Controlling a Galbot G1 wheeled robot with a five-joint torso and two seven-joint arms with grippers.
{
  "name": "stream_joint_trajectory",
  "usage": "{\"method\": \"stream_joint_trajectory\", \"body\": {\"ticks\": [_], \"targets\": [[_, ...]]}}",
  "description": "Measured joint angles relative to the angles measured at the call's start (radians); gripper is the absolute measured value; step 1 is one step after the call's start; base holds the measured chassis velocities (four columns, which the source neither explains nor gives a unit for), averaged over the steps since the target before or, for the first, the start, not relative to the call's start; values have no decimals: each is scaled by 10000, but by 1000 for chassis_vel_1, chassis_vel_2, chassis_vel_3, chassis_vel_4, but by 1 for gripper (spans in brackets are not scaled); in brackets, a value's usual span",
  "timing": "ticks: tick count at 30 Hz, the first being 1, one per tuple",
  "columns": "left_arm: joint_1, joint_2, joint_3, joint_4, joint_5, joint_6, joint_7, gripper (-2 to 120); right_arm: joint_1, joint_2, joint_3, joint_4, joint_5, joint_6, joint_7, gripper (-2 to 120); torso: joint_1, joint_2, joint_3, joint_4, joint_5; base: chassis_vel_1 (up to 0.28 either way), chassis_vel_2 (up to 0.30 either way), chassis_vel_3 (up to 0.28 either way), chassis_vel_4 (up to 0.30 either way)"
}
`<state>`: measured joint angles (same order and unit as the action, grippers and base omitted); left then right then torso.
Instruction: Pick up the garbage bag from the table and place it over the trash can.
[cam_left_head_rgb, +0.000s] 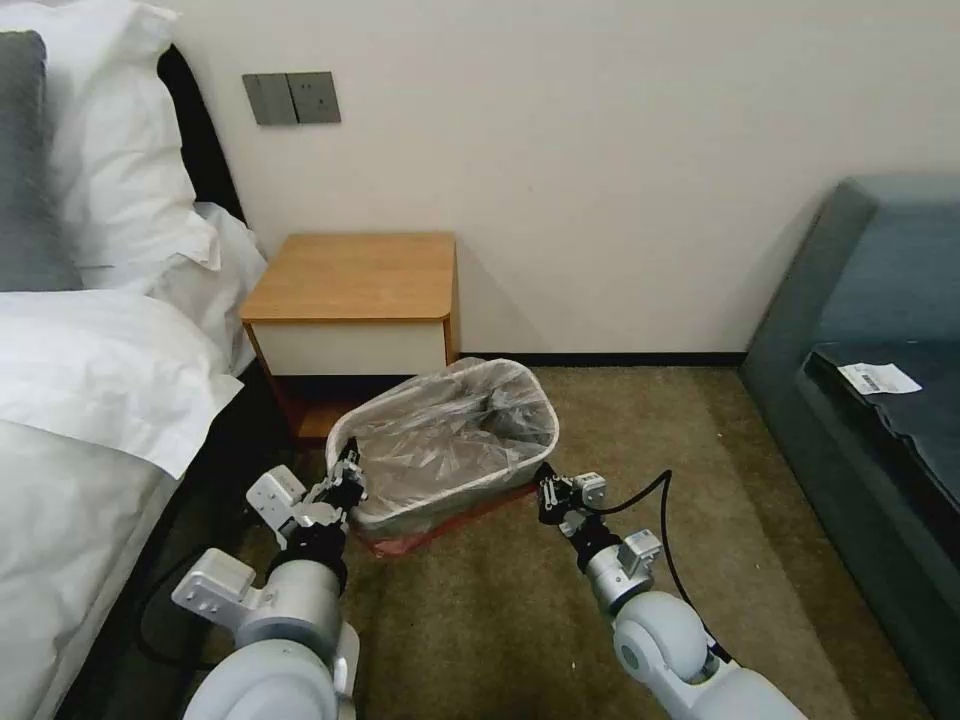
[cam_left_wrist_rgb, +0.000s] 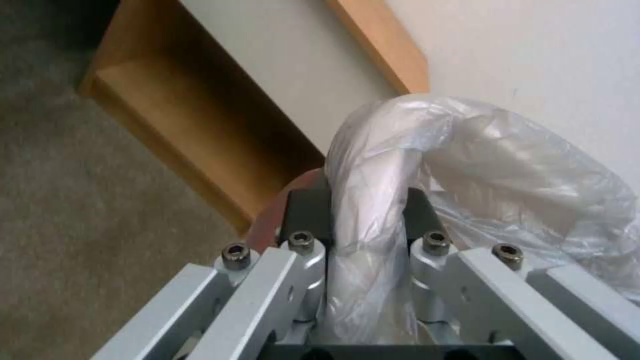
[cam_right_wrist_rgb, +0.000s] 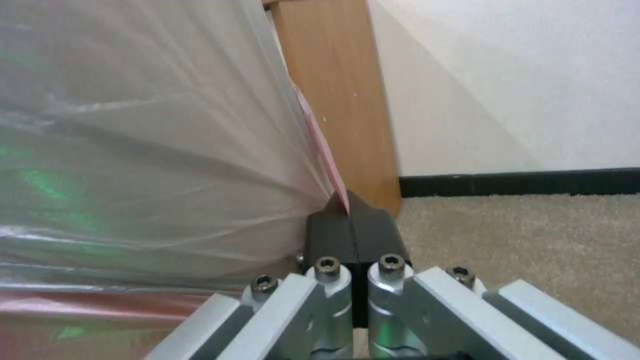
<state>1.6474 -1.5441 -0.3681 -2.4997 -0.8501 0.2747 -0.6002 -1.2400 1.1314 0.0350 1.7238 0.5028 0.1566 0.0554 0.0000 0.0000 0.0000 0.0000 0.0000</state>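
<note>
Head view shows the thin transparent greyish garbage bag (cam_left_head_rgb: 450, 435) draped over the cream-beige plastic trash can (cam_left_head_rgb: 395, 517), between both hands, left hand (cam_left_head_rgb: 347, 478) and right hand (cam_left_head_rgb: 546, 492) each clenched on its mouth.

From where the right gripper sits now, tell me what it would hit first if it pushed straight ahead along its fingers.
The right gripper, shut on the garbage bag edge, points toward the table. The table's wooden side panel looks first in line, with the wall behind it, though depth is hard to judge.
</note>
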Motion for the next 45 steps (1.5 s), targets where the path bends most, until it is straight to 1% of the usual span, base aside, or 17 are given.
{"method": "stream_joint_trajectory", "body": {"ticks": [8, 14, 18, 25, 26, 27, 28, 30, 31, 32, 34, 35, 37, 38, 41, 42, 45], "targets": [[-7, -8, -13, -1, -75, 47, -33, 11, -66, 22, 79, -38, -115, 57, -5, 0, 0, 0, 0, 0, 0, 0, 0, 0, 0], [-156, -14, -62, 0, -738, 235, -238, 11, -22, 33, 180, -273, -207, 132, 1, 0, 0, 0, 0, 1, 0, 0, 0, 0, 0], [-169, 25, -64, -1, -803, 279, -267, 11, -30, 61, 206, -354, -266, 180, 8, 0, -1, 0, 0, 0, 0, 0, 0, 0, 0], [-191, 71, 7, -17, -298, 280, -192, 11, -39, 111, 235, -267, -543, 202, 87, 0, 0, 0, 0, 0, 0, 0, 0, 0, 0], [-215, 161, 51, -13, 448, 280, 31, 11, -84, 114, 279, -103, -816, 224, 122, 0, 0, 0, 0, 1, 1, 0, 0, 0, 0], [-258, 242, 54, 177, 1079, 275, 166, 11, -147, 97, 311, 56, -1011, 248, 218, 5, 0, 0, 0, 1, 0, 0, 0, 0, 0], [-258, 242, 54, 177, 1079, 275, 166, 11, -147, 97, 311, 56, -1011, 248, 218, 5, 0, 0, 0, 1, 0, 0, 0, 0, 0], [-345, 340, 38, 480, 1719, 227, 296, 11, -244, 74, 378, 347, -1167, 284, 272, 15, 0, 0, 0, 0, 0, 0, 0, 0, 0], [-345, 340, 38, 480, 1719, 227, 296, 11, -244, 74, 378, 347, -1167, 284, 272, 15, 0, 0, 0, 0, 0, 0, 0, 0, 0], [-410, 397, 35, 698, 2138, 205, 381, 11, -311, 56, 434, 555, -1261, 302, 284, 20, 0, 0, 0, 0, -1, 0, 0, 0, 0], [-526, 482, 44, 1005, 2563, 183, 495, 11, -391, 10, 526, 880, -1442, 358, 286, 30, 0, 0, 0, 0, -1, 0, 0, 0, 0], [-526, 482, 44, 1005, 2563, 183, 495, 11, -391, 10, 526, 880, -1442, 358, 286, 30, 0, 0, 0, 0, -1, 0, 0, 0, 0], [-641, 543, 39, 1306, 2968, 65, 595, 11, -493, -51, 600, 1234, -1588, 395, 286, 41, 0, 0, 1, 1, 0, 0, 0, 0, 0], [-641, 543, 39, 1306, 2968, 65, 595, 11, -493, -51, 600, 1234, -1588, 395, 286, 41, 0, 0, 1, 1, 0, 0, 0, 0, 0], [-712, 590, 53, 1695, 3602, -172, 752, 11, -601, -75, 715, 1636, -1686, 438, 283, 53, 0, 0, 0, 0, 0, 0, 0, 0, 0], [-712, 590, 53, 1695, 3602, -172, 752, 11, -601, -75, 715, 1636, -1686, 438, 283, 53, 0, 0, 0, 0, 0, 0, 0, 0, 0], [-754, 616, 103, 2292, 4722, -628, 965, 11, -643, -29, 858, 2023, -2006, 581, 299, 70, 0, 0, 0, 0, 0, 0, 0, 0, 0]]}}
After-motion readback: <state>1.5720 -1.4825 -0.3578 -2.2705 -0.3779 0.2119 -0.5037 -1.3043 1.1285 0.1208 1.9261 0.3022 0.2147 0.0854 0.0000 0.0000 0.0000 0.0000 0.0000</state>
